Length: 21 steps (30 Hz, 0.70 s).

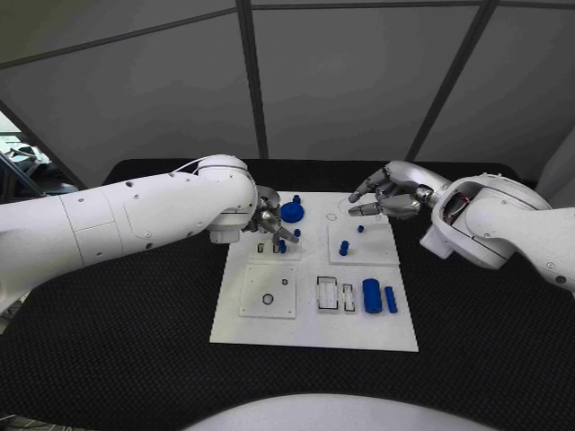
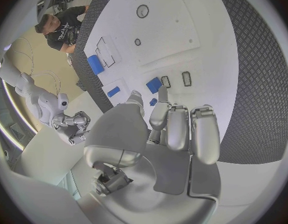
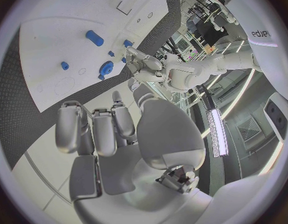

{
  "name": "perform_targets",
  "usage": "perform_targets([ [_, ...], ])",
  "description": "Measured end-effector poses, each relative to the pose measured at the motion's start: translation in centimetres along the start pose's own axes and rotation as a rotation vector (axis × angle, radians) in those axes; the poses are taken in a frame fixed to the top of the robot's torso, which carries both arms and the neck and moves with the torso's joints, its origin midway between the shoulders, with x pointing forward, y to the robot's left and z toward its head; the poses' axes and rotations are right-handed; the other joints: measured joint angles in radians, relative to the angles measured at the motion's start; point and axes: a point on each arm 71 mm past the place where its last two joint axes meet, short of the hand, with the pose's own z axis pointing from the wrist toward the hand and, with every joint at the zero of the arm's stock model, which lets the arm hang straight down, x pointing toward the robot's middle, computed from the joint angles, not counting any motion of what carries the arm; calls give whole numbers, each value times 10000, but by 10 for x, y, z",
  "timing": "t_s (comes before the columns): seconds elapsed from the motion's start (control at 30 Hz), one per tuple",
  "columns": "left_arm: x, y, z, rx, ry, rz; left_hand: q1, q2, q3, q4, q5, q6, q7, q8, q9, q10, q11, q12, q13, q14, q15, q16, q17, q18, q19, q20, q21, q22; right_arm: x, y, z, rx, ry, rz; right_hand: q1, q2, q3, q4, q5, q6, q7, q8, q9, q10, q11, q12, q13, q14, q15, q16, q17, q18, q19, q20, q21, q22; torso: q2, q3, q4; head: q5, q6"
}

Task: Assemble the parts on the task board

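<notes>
Black table (image 1: pixel 132 341), left hand (image 1: pixel 264 218) partly hiding blue parts (image 1: pixel 289 214)

White task board (image 1: pixel 316 328) flat mid-table, small blue parts (image 1: pixel 370 295) scattered across it.

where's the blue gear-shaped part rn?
Head view: the blue gear part sits on the task board's far-left section, right beside the left hand.
</notes>
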Motion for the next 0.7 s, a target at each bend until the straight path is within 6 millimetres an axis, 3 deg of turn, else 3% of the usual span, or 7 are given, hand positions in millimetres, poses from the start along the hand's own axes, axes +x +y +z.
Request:
perform_targets([
  [0.7, 0, -2, 3, -71, 313, 220, 540, 251, 305, -304, 0, 0, 0, 0, 49, -35, 34, -69, -23, 0, 0, 0, 0, -1, 0, 0, -1, 0, 0, 0, 2, 38, 2, -75, 3, 3, 0, 0, 38, 0, 0, 1, 2, 0, 0, 0, 1, 0, 0, 0, -2, -1, 0, 0, 0, 1, -9, -2, 10, -27, -63],
])
